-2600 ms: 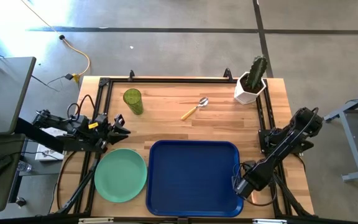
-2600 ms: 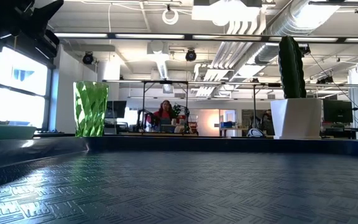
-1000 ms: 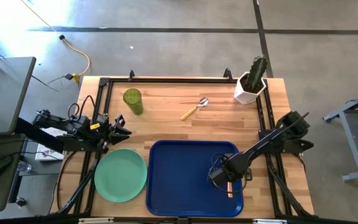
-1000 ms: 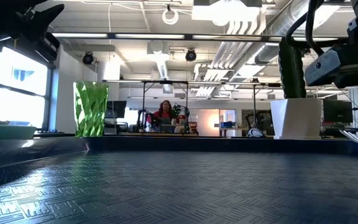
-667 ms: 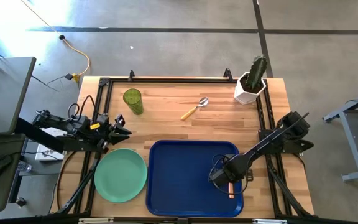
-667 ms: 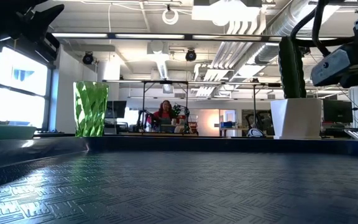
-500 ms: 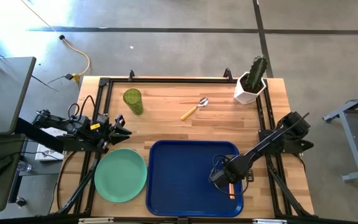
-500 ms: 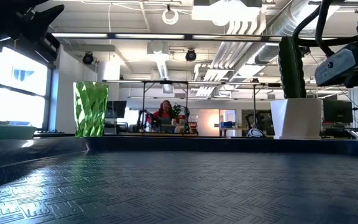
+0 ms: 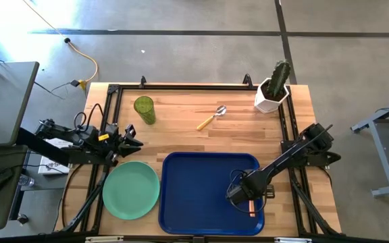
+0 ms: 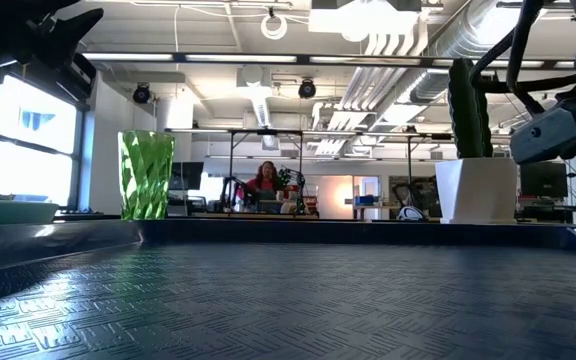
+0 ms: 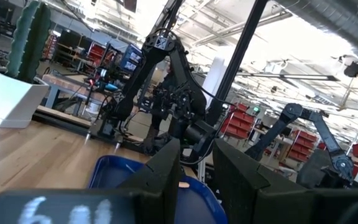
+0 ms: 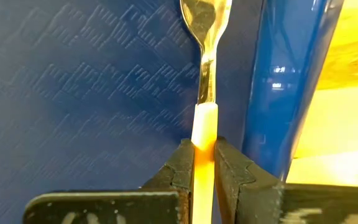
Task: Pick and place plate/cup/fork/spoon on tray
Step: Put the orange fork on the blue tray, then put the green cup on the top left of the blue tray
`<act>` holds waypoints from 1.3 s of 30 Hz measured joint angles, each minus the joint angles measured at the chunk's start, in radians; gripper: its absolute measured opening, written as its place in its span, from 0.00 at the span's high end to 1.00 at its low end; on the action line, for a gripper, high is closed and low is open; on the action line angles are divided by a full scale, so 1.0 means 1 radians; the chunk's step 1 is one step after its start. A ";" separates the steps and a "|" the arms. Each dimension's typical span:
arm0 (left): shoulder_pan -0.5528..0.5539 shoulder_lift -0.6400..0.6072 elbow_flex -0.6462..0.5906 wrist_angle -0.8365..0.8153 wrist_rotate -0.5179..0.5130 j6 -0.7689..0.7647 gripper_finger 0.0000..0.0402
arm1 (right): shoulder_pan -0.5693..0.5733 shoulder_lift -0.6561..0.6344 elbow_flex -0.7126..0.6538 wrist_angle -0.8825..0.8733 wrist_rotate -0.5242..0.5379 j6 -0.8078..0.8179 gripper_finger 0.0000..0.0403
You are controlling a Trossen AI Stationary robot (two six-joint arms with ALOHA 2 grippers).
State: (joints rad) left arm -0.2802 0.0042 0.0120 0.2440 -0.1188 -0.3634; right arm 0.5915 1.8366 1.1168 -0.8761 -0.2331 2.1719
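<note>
The dark-blue tray (image 9: 188, 202) lies at the table's near middle. My right gripper (image 9: 246, 198) is over its right part, shut on the orange-handled fork (image 12: 205, 93). The fork lies along the tray's right rim (image 12: 291, 81). The mint-green plate (image 9: 131, 190) rests flat on the table left of the tray. The green cup (image 9: 144, 109) stands upright at the far left. The spoon (image 9: 213, 118) lies on the table at the far middle. My left gripper (image 9: 130, 135) is open and empty, just beyond the plate's far edge. My right gripper pinches the fork's orange handle (image 12: 204, 134) between its two fingers, close to where the metal neck begins. The fingers come from above and lie across the handle. The handle's free end (image 9: 250, 208) sticks out toward the near edge. Whether the fork touches the tray floor, I cannot tell.
A white pot with a cactus (image 9: 273, 91) stands at the table's far right corner. Black frame rails run along the table's left, right and far edges. A person sits far off in the room behind the table (image 10: 265, 180).
My right gripper has moved left toward the table's middle over the tray, still shut on the fork.
</note>
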 joint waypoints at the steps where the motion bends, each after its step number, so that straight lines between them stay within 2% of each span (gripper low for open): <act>1: 0.000 0.000 0.000 0.000 0.000 0.000 0.78 | 0.000 0.000 0.000 0.000 0.002 0.000 0.96; 9: 0.000 0.000 0.000 -0.002 0.000 0.000 0.78 | 0.000 0.000 0.000 0.002 -0.009 -0.008 0.95; 18: 0.000 0.000 0.000 -0.008 0.000 0.000 0.78 | -0.001 0.000 0.000 0.004 -0.018 -0.026 0.80; 23: 0.000 0.000 0.000 -0.008 0.000 0.000 0.78 | -0.001 -0.001 0.000 0.003 -0.022 -0.026 0.75; 33: 0.000 0.000 0.000 -0.007 -0.004 -0.001 0.78 | -0.003 -0.017 0.003 -0.004 -0.021 -0.023 0.74; 39: 0.000 0.000 0.000 -0.005 -0.053 -0.005 0.78 | -0.003 -0.017 0.054 -0.059 -0.021 -0.023 0.74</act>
State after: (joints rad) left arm -0.2802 0.0040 0.0124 0.2385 -0.1714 -0.3687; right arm 0.5888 1.8194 1.1709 -0.9355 -0.2543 2.1490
